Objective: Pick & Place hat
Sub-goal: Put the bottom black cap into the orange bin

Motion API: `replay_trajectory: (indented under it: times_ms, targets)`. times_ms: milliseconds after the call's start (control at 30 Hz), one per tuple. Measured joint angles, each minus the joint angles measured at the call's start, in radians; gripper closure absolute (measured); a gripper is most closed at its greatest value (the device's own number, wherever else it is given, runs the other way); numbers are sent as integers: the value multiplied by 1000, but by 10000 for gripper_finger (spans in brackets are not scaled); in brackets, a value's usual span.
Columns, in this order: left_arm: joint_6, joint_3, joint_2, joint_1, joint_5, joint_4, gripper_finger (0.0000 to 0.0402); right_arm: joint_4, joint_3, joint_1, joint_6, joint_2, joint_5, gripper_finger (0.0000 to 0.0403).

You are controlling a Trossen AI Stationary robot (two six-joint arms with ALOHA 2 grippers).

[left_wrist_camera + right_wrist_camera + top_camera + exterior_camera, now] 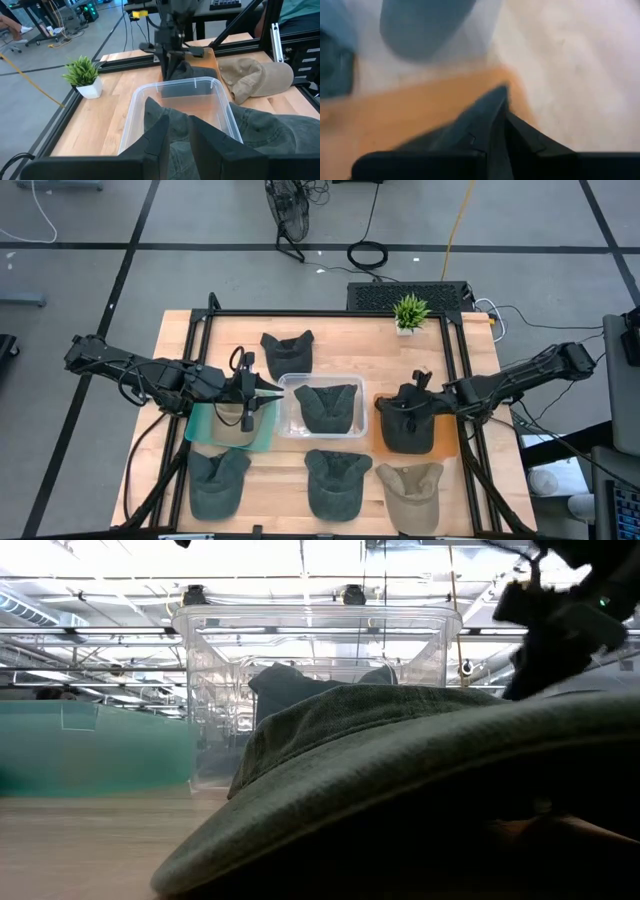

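Observation:
Several caps lie on the wooden table. A dark green cap [328, 406] sits inside a clear plastic bin [288, 420] at mid-table. My left gripper [280, 390] hovers level at the bin's left rim, its fingers a narrow gap apart and empty; the left wrist view looks past it [180, 132] over the bin. My right gripper [405, 404] points down over a dark cap [408, 430] on an orange tray [445, 442] and is shut on it. A khaki cap [232, 430] rests on a teal tray [200, 428] below the left gripper. My right gripper pinches the dark cap's cloth [498, 102] between its two fingers, coming from above and pointing down. The cloth rises in a small peak between the fingers. The cap's lower part [410, 442] still lies on the orange tray.
Other caps lie loose: a dark one [288, 350] at the far side, two dark ones [218, 482] [336, 482] and a tan one [410, 485] along the near edge. A small potted plant [410, 312] stands at the far edge. A black frame borders the table.

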Motion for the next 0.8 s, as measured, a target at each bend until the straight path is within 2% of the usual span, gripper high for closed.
replay_trajectory:
  times_ms: [100, 167, 300, 400, 667, 800]
  targets:
    - [0, 0, 0, 0, 0, 0, 321, 15, 0, -1, -33, -45, 51, 365]
    - [-2, 0, 0, 0, 0, 0, 321, 26, 0, -1, -38, -70, 39, 365]
    - [-6, 0, 0, 0, 0, -2, 321, 9, 0, 8, -10, -100, -136, 365]
    - [-5, 0, 0, 0, 0, -1, 321, 12, 0, 43, -3, -102, -187, 365]
    - [-5, -1, 8, 0, 0, -1, 321, 46, 0, 128, -53, -90, -160, 375]
    - [3, -1, 7, 0, 0, 2, 321, 219, 0, 156, -221, -80, -75, 379]
